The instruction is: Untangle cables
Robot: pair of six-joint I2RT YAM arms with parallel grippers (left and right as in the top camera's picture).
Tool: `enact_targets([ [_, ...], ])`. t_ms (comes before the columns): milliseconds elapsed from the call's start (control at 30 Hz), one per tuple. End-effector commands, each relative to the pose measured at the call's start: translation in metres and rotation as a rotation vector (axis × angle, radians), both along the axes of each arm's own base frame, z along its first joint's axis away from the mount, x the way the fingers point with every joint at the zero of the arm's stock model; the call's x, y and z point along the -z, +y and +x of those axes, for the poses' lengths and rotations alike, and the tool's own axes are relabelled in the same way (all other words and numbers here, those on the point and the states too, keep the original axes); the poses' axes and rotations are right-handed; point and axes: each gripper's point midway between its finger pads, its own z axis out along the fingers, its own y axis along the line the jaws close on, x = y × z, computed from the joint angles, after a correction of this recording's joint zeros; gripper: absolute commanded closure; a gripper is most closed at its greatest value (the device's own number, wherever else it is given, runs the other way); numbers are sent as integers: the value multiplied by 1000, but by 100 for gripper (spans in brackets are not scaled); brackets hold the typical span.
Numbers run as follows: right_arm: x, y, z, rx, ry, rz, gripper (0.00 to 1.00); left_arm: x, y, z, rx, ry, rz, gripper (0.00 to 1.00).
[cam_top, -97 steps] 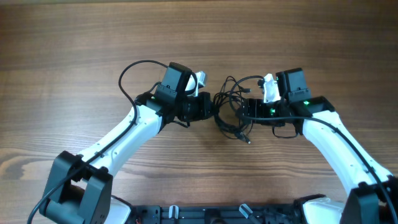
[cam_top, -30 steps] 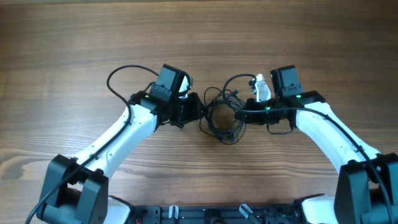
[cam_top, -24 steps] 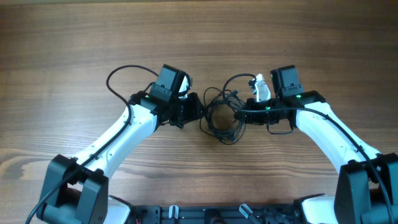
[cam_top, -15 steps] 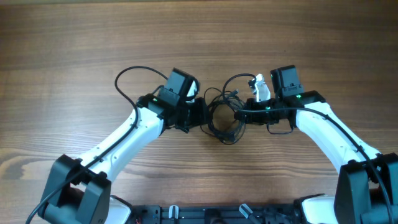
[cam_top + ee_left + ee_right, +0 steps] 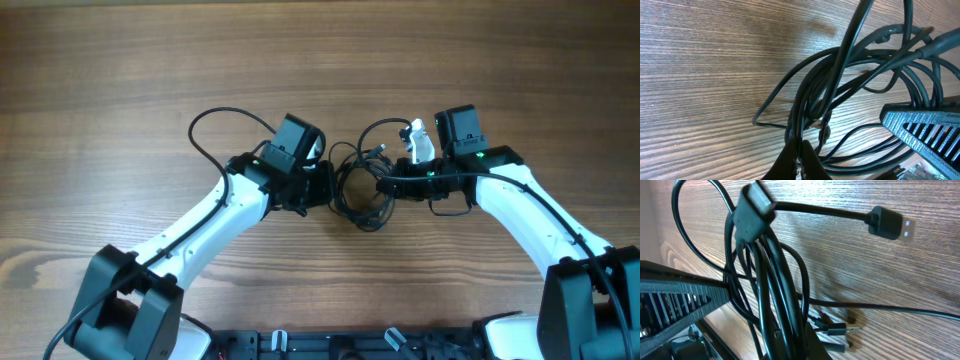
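Observation:
The cables [image 5: 357, 196] lie as a loose black tangle of loops on the wooden table between my two grippers. My left gripper [image 5: 332, 188] is at the tangle's left edge. In the left wrist view its jaws [image 5: 800, 148] are shut beside thin strands of the cables [image 5: 840, 75]. My right gripper [image 5: 386, 184] holds the right side. In the right wrist view it [image 5: 792, 339] is shut on a bunch of strands [image 5: 770, 280]. One silvery-tipped plug [image 5: 890, 222] hangs free above the table, and another plug [image 5: 841, 329] lies on the wood.
A thicker black arm cable [image 5: 215, 125] loops out behind the left wrist. The other gripper's ribbed finger [image 5: 925, 130] shows at the right of the left wrist view. The arms' bases [image 5: 330, 345] line the near table edge.
My left arm has moved slightly at the tangle's left edge and its jaws are shut. The right arm has barely moved, and its gripper has shut on strands.

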Motion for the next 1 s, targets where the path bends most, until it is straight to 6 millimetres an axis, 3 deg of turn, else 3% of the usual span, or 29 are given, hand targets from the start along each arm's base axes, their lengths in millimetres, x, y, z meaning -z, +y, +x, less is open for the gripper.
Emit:
enact_targets([
  [0, 5, -2, 1, 11, 15, -13, 96, -19, 21, 17, -67, -65, -14, 96],
  [200, 6, -3, 0, 15, 19, -25, 96, -57, 88, 50, -275, -151, -45, 96],
  [300, 6, -3, 0, 15, 18, -25, 96, -66, 109, 58, -336, -167, -66, 96],
  [333, 6, -3, 0, 15, 18, -25, 96, -67, 115, 60, -352, -163, -81, 94],
  [400, 6, -3, 0, 15, 18, -25, 96, -68, 118, 59, -358, -149, -107, 71],
  [467, 6, -3, 0, 14, 18, -25, 96, -68, 113, 55, -340, -124, -131, 66],
  [600, 6, -3, 0, 15, 18, -25, 96, -66, 90, 38, -265, -81, -142, 66],
  [733, 6, -3, 0, 15, 18, -25, 96, -63, 61, 21, -172, -69, -135, 59],
  [967, 6, -3, 0, 17, 21, -25, 96, -32, 29, 2, -127, -15, -16, 58],
])
